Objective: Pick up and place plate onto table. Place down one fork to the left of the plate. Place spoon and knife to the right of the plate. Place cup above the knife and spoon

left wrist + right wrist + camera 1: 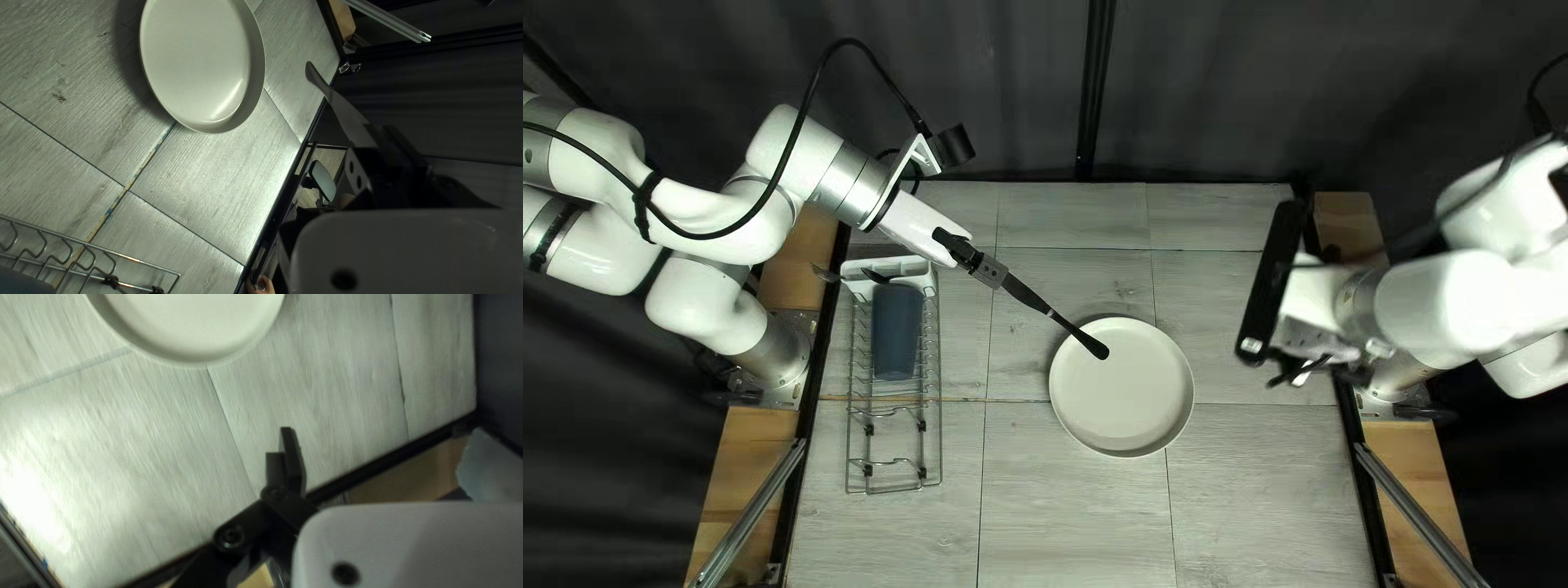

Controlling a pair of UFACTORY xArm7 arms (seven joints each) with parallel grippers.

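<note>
A white plate (1131, 400) lies on the table right of centre; it also shows in the left wrist view (196, 61) and the right wrist view (184, 318). My left gripper (983, 268) (361, 143) is shut on a knife (1054, 317) (335, 102). The knife slants down from it, and its dark end hangs over the plate's left part. A dark blue cup (897, 331) lies on its side in the wire rack (890, 445). My right gripper (1294, 371) hovers open by the table's right edge, with nothing in it; one finger (291, 453) shows.
A white cutlery holder (890, 268) at the rack's far end has utensil handles sticking out of it. The rack (61, 257) stands along the table's left side. A black bar is fixed to my right arm.
</note>
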